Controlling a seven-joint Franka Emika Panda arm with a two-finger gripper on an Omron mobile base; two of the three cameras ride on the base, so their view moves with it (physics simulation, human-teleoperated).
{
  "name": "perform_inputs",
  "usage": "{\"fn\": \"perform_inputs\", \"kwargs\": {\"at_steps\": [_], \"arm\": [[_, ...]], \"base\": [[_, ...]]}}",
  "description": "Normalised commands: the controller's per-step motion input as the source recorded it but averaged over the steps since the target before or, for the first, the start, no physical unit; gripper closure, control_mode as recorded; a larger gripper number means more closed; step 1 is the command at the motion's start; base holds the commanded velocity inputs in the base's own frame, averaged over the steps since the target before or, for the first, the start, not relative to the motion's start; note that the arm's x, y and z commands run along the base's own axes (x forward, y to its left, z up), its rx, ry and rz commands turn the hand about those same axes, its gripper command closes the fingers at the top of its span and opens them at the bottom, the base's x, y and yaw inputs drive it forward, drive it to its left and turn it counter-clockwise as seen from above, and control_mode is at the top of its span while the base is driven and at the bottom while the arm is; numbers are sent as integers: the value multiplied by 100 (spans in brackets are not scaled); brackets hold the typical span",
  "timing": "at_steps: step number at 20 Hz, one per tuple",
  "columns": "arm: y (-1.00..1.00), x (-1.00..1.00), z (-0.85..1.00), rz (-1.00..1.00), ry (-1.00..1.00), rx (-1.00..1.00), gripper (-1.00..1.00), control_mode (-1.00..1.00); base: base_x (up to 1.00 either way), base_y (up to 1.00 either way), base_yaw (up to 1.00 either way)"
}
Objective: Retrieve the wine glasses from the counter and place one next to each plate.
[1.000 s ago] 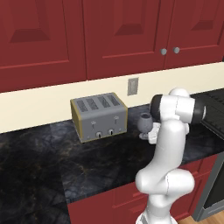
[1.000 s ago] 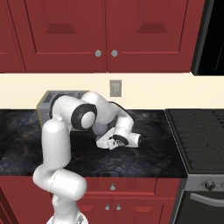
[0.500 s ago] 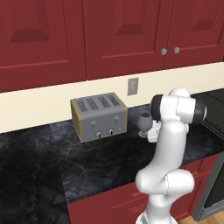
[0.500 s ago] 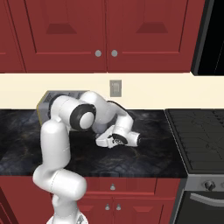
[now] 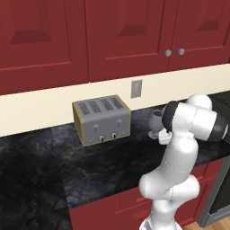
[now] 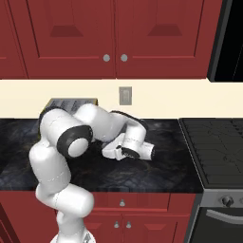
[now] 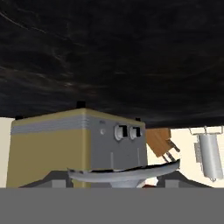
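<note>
Wine glass [image 7: 124, 175] foot sits right between the jaws.

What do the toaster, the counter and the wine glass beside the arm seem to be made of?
Toaster: likely brushed metal, matte grey faces with tan trim. Counter: looks like polished black stone, pale marbled veins. Wine glass: probably glass, grey and see-through.

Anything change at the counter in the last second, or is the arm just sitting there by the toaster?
The arm has shifted: the gripper stays low beside the toaster, jaws on either side of a wine glass, whose foot shows between them in the hand view. Toaster and counter look unmoved.
</note>
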Motion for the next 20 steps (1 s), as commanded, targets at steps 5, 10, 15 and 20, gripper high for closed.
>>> {"fn": "perform_inputs", "kwargs": {"at_steps": [5,10,15,20], "arm": [[0,-96,88,-6,4,-1,100,-100],[0,-92,84,-5,0,-2,100,-100],[0,-93,82,-4,0,-1,100,-100],[0,-77,73,0,0,-2,100,-100]], "base": [[0,0,0],[0,0,0],[0,0,0],[0,0,0]]}}
